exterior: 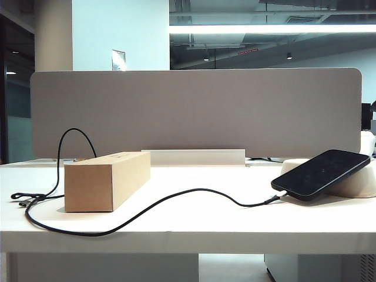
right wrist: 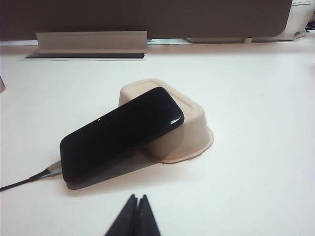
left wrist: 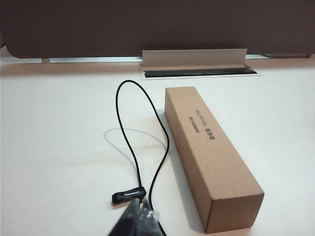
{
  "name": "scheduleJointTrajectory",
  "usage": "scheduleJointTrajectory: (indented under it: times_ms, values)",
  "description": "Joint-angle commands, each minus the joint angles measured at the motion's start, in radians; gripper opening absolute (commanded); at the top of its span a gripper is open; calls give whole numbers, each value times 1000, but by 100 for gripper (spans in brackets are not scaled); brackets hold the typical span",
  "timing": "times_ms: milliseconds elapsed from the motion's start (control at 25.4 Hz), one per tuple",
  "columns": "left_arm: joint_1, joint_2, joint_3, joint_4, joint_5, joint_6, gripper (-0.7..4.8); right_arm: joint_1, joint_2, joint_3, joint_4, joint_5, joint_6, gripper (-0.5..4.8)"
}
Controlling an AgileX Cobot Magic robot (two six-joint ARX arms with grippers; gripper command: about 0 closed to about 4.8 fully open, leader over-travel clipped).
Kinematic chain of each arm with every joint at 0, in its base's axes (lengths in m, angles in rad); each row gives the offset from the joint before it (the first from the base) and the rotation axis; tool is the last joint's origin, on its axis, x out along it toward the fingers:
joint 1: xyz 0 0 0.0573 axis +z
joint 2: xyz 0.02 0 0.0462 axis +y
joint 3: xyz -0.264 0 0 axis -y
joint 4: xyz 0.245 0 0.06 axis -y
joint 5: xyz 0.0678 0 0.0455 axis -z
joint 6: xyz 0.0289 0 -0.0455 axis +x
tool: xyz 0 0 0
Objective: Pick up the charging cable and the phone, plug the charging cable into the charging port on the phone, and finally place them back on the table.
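The black phone (exterior: 322, 172) leans tilted on an off-white pulp tray (exterior: 358, 185), its low end on the table (exterior: 235, 220). The charging cable (exterior: 176, 197) runs from the left across the table, and its plug (exterior: 276, 198) sits in the charging port on the phone's low short edge. In the right wrist view the phone (right wrist: 120, 132) and plug (right wrist: 53, 169) lie ahead of my right gripper (right wrist: 138, 197), which is shut and empty. My left gripper (left wrist: 139, 209) is shut, with the cable's loop (left wrist: 129, 142) and strap (left wrist: 127, 195) just beyond its tips. Neither gripper shows in the exterior view.
A long cardboard box (exterior: 106, 179) lies on the left of the table, with the cable arching up behind it and curving round its front. A grey divider panel (exterior: 194, 111) closes the back edge. The tray (right wrist: 194, 128) stands upside down under the phone.
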Motion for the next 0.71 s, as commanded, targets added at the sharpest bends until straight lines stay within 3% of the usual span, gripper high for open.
scheduleJointTrajectory:
  times_ms: [39, 592, 631, 710]
  values:
    - [-1, 0, 4, 13, 4, 2, -6, 2, -2, -6, 7, 6, -8, -1]
    - [2, -1, 4, 13, -15, 3, -6, 2, -2, -6, 7, 6, -8, -1]
    - [9, -4, 3, 13, -32, 69, -6, 2, -2, -6, 7, 6, -8, -1]
    - [46, -16, -32, 68, -69, 65, -6, 2, -2, -6, 7, 6, -8, -1]
